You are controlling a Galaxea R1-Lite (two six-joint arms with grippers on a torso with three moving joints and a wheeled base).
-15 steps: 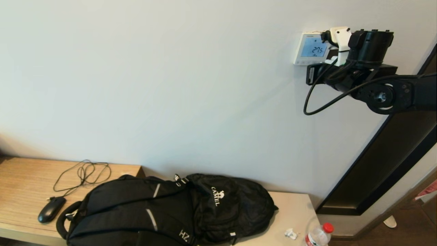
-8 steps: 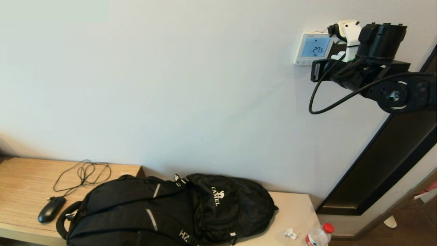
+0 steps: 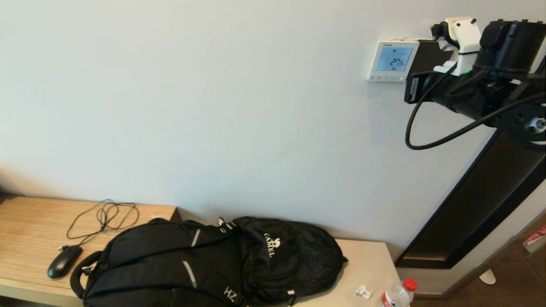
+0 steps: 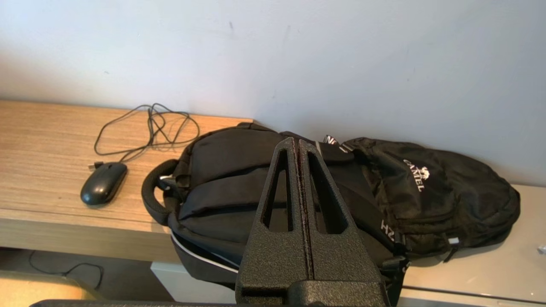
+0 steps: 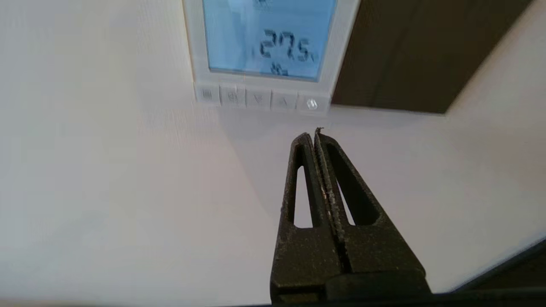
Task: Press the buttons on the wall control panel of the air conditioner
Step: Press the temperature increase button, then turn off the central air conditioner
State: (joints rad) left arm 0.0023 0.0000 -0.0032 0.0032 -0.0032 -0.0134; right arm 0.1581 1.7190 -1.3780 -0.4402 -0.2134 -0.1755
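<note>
The white wall control panel point(image 3: 393, 60) hangs high on the wall, and its blue screen shows 27.5. Its row of small pale buttons point(image 3: 387, 78) runs along the bottom strip. In the right wrist view the panel point(image 5: 268, 38) and buttons point(image 5: 260, 100) are close ahead. My right gripper point(image 5: 313, 135) is shut and empty, with its tip just under the rightmost button and apart from it. In the head view the right gripper point(image 3: 410, 88) is at the panel's lower right corner. My left gripper point(image 4: 297, 143) is shut and empty, parked above the backpack.
A glossy black plate point(image 3: 428, 53) sits right of the panel, partly behind my right arm. Below are a black backpack point(image 3: 213, 264), a black mouse point(image 3: 64, 261) with its cable on the wooden bench point(image 3: 25, 221), a bottle point(image 3: 399, 294) and a dark door frame point(image 3: 477, 204).
My right arm has moved to the right and slightly up. It no longer covers the panel's right side. The gripper tip has shifted from under the panel to its lower right corner.
</note>
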